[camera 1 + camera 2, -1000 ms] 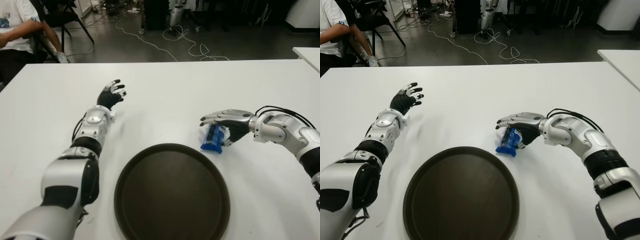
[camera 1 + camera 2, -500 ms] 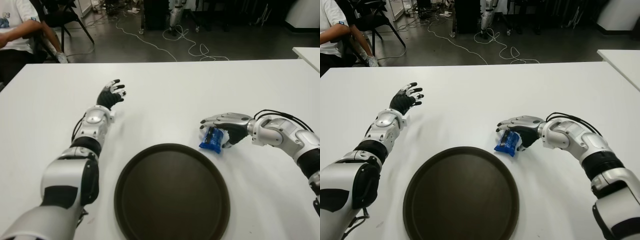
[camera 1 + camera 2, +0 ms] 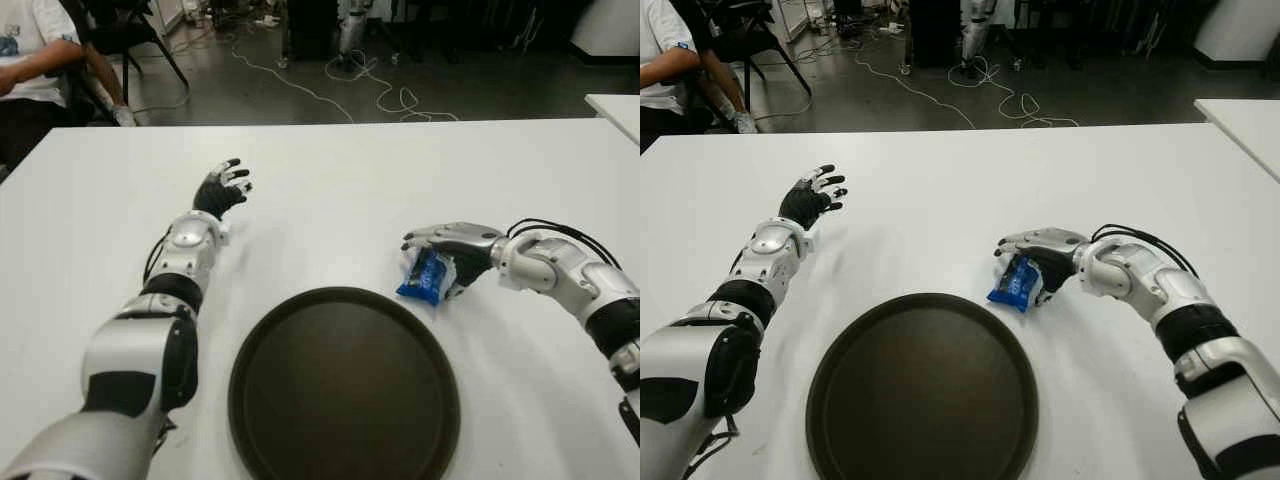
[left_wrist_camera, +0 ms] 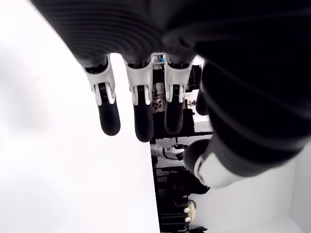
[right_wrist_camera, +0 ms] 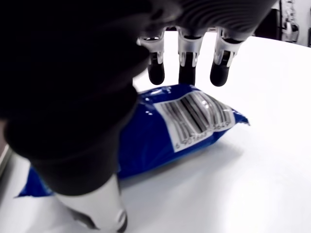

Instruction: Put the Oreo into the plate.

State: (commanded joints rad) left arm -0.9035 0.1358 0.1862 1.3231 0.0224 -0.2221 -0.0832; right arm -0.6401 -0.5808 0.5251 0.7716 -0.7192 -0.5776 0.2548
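The blue Oreo packet (image 3: 425, 277) lies on the white tabletop (image 3: 330, 190), just beyond the far right rim of the round dark plate (image 3: 345, 385), close beside it but not on it. The right robot hand (image 3: 447, 252) arches over the packet from the right. Its fingers (image 5: 186, 62) reach across the top of the wrapper with their tips hanging over the packet's far edge, and the thumb (image 5: 92, 191) comes down on the near side by the tabletop. The right wrist view shows the fingertips just clear of the wrapper, so the hand is cupped round the packet without pressing on it; it has hold of nothing. The packet lies flat with its white barcode label (image 5: 192, 116) turned up (the print is too small to read).

The left robot hand (image 3: 222, 187) shows well off to the left, beyond the plate's far left side, at the end of its outstretched arm. Its fingers (image 4: 138, 109) are loosely extended and hold nothing; whether the hand touches the tabletop cannot be told.

The plate sits at the near middle of the tabletop, between the two arms, with nothing in it. Beyond the tabletop's far edge, cables (image 3: 340, 85) trail across a dark floor, and a seated person (image 3: 35, 50) shows at the far left corner
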